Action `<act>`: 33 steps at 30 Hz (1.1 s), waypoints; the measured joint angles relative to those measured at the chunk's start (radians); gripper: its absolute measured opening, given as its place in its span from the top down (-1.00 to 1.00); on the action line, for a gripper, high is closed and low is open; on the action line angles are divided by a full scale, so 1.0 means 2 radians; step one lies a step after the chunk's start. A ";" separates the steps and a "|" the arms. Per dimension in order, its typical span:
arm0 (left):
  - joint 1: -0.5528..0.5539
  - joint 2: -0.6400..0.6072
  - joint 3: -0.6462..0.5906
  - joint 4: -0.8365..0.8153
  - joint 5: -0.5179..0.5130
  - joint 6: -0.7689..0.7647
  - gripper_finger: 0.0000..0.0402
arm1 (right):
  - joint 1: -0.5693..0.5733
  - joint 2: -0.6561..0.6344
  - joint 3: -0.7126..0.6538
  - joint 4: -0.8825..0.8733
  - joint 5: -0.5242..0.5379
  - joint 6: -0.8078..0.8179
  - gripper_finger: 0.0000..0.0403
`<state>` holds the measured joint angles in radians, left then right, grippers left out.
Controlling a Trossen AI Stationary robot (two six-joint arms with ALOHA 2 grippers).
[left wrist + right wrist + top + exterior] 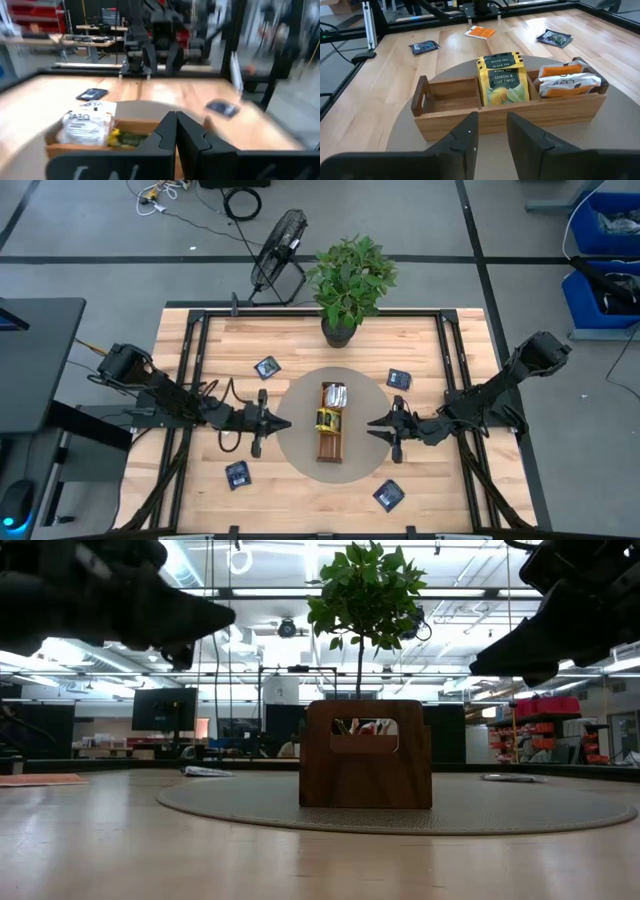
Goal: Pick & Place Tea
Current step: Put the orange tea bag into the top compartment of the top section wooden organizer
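Now | left hand [283, 422]: closed, empty | right hand [374, 423]: parted, empty

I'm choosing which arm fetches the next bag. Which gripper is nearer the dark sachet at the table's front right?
Right. The right gripper hovers just behind that dark sachet, beside the tray. The left gripper is across the tray, clearly farther.

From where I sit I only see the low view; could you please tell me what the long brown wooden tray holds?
Observer: In the long brown wooden tray, the middle compartment holds an upright yellow lemon tea sachet.
Operator: Is any compartment free?
Observer: Yes, the end compartment farthest from the potted plant is empty.
Operator: Any tea left outside?
Observer: Four dark navy square sachets lie loose on the wooden table.
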<state>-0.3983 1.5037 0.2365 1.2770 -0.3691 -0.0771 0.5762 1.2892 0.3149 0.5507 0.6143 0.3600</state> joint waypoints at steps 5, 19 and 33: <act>-0.006 -0.003 0.025 -0.062 -0.024 0.085 0.97 | -0.001 0.000 0.000 -0.001 0.025 -0.001 0.45; -0.063 -0.053 0.192 -0.541 -0.174 0.125 0.93 | -0.003 0.000 0.000 -0.042 0.025 0.043 0.45; -0.116 -0.056 0.306 -0.981 -0.150 -0.107 0.91 | -0.003 0.000 0.000 -0.048 0.025 0.038 0.45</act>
<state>-0.6313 1.3914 0.8485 -0.6847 -0.6689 -0.2920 0.5707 1.2896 0.3153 0.4541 0.6647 0.4367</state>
